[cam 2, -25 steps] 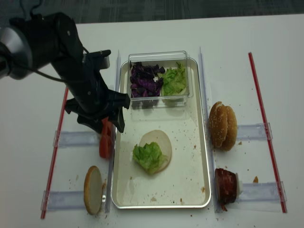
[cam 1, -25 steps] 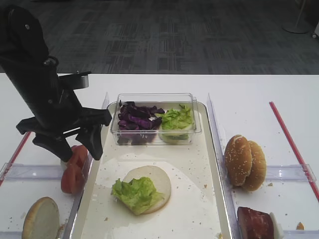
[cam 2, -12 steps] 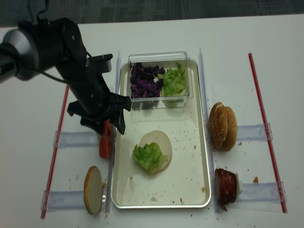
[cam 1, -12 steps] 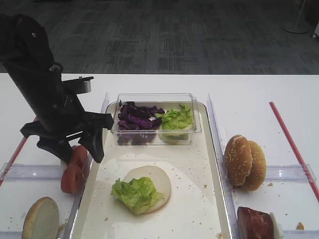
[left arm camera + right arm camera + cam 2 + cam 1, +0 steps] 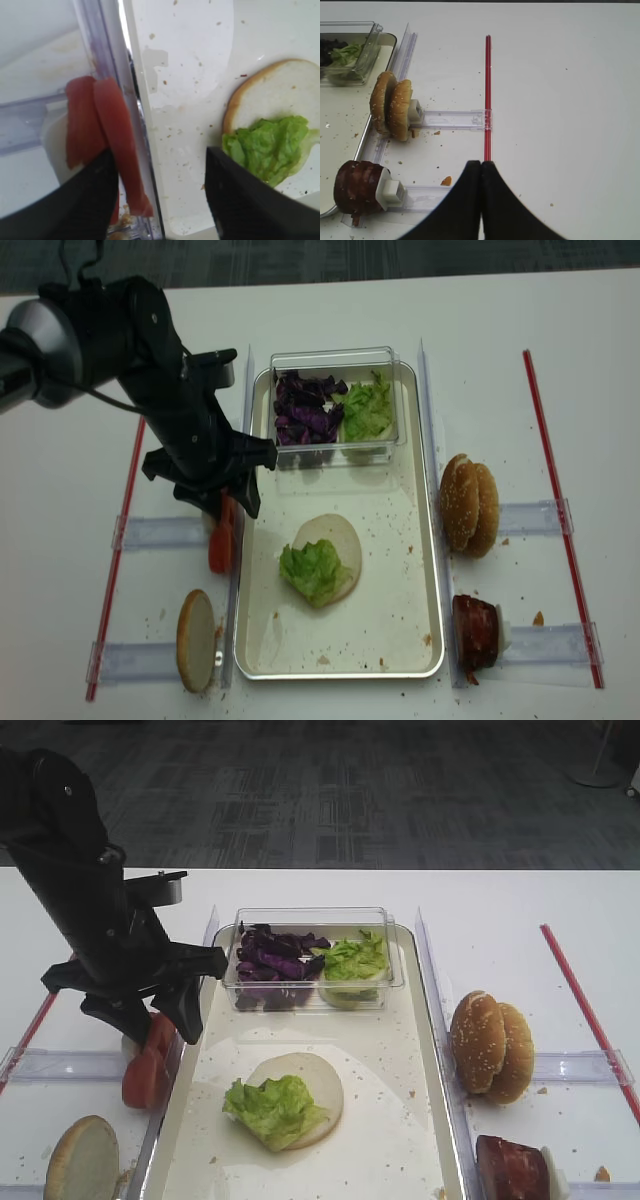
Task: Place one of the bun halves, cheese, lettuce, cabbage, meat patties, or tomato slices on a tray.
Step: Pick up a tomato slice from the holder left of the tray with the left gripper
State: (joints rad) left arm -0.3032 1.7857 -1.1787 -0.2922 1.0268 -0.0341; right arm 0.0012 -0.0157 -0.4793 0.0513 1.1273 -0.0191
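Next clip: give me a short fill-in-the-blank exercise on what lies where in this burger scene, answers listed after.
1. On the flat bun half in the tray lies a piece of ____.
2. The clear tub holds lettuce beside dark purple ____.
3. The left gripper hangs with its jaws about the upright ____ slices.
4. The right gripper is ____ and holds nothing.

Missing words: lettuce; cabbage; tomato; shut
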